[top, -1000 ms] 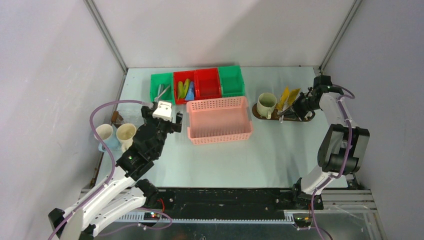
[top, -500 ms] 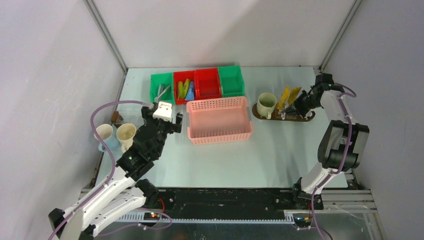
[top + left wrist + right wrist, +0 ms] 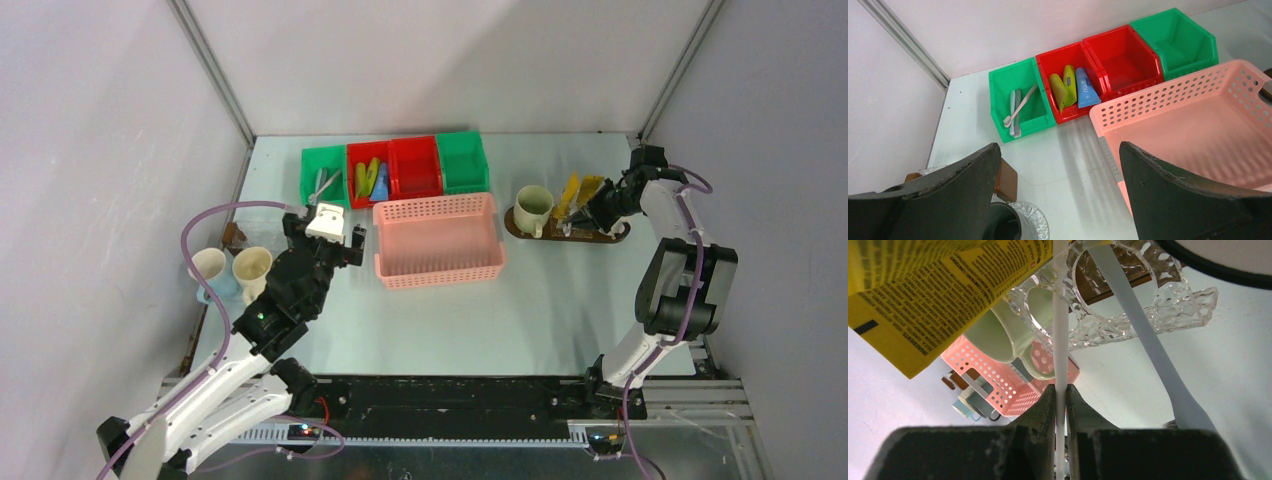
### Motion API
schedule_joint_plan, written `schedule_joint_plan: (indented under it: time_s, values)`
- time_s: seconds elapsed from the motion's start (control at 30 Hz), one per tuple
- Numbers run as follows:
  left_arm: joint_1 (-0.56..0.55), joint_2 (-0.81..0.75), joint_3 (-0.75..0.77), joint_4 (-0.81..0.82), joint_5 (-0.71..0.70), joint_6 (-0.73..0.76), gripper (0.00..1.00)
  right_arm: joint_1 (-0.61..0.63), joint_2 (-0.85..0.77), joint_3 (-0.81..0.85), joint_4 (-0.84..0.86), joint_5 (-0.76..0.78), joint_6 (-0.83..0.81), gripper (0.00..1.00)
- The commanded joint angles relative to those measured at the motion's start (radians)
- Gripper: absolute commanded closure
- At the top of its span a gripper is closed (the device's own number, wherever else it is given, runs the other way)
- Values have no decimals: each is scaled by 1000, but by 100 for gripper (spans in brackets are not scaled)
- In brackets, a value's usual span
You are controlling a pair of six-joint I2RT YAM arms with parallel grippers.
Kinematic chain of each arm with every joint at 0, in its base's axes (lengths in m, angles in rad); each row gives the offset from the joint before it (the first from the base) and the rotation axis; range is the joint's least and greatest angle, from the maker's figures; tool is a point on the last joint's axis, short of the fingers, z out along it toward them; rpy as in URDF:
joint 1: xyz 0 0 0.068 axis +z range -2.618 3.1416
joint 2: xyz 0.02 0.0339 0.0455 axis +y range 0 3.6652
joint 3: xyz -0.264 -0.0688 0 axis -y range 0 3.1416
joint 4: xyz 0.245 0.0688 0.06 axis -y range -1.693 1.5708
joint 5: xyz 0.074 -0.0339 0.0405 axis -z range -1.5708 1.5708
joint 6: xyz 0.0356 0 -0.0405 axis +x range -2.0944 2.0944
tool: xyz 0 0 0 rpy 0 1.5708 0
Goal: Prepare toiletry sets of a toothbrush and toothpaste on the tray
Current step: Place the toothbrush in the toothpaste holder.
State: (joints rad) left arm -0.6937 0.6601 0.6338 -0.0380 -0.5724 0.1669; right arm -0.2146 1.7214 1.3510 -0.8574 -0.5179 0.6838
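At the far left, a white mug [image 3: 207, 266] and a cream mug [image 3: 252, 266], both smooth glazed ceramic, stand side by side near the wall. The left arm [image 3: 270, 310] reaches forward from its base, bent at the elbow. The left gripper [image 3: 1059, 150] hovers high over the pale table with its dark, curved, matte fingers [image 3: 948, 185] spread wide and nothing between them.

Ahead of it sits a row of glossy plastic bins. A green bin [image 3: 1020, 95] holds slim pale brushes [image 3: 1015, 112]. The red bin [image 3: 1070, 75] beside it holds two flat yellow-green tubes [image 3: 1064, 90] and a blue tube [image 3: 1084, 89]. Just in front of the bins lies a rectangular pink basket [image 3: 438, 240] with perforated walls.

To the right of the basket is the tray [image 3: 610, 237], a dark brown oval board. On it stand a pale mug [image 3: 532, 207] at its left end and two upright yellow tubes [image 3: 570, 192] further right. The right arm [image 3: 690, 280] rises, folds at the elbow and stretches back over the tray's right end. The right gripper [image 3: 1060, 392] has its fingers drawn almost together, pinching the thin white handle of a toothbrush [image 3: 1060, 340]. That handle runs up into a clear, dimpled glass holder [image 3: 1128, 320] on the tray, beside a second, broader brush handle [image 3: 1148, 345].
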Motion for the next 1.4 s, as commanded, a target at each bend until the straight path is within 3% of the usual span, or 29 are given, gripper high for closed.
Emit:
schedule_joint_plan:
  time_s: [0.0,0.7,1.13,1.2,1.27,1.37]
  values:
    - [-3,-12,-2,33,-10,18,5,-1,9,43,29,14,8,87]
    - [-3,-17,-2,32,-7,18,5,0,-68,57,20,48,19,69]
    - [-3,-25,-1,32,-5,11,5,-35,-319,57,6,141,13,53]
    - [-3,-26,0,33,-5,10,5,-40,-385,57,11,174,1,45]
    - [-4,-26,1,32,-4,6,5,-41,-455,56,12,208,-18,7]
    - [-4,-25,2,32,-4,3,5,-42,-575,55,7,260,-63,1]
